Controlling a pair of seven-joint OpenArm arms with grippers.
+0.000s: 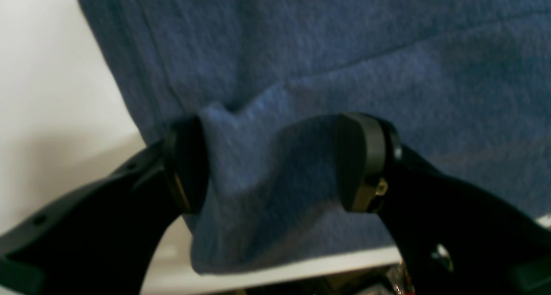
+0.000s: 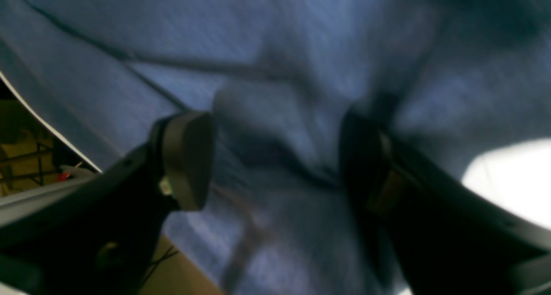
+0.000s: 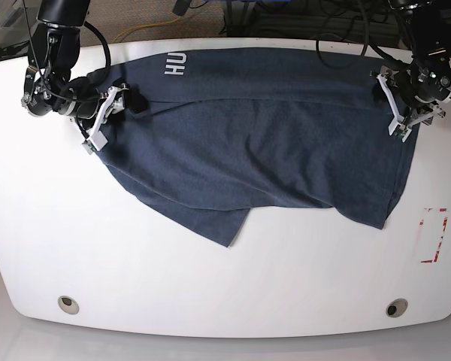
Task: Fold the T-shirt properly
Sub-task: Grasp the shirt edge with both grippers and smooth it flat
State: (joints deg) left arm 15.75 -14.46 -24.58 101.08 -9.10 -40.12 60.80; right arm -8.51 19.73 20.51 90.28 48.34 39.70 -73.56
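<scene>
We see the T-shirt (image 3: 263,143) lying lengthwise along the table's (image 3: 210,286) far edge. Our left gripper (image 1: 271,163) and right gripper (image 2: 275,157) each straddle a bunched fold at opposite ends, jaws not visibly clamped.

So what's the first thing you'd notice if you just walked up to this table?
The big dark navy T-shirt spread across the far half of the white table, white letters near its far edge. Next, a robot gripper at each side: the left gripper has a bunched-up fold of the shirt between its fingers, and the right gripper also sits around puckered cloth, though that picture is blurry. A small red-and-white marking lies near the table's edge.
</scene>
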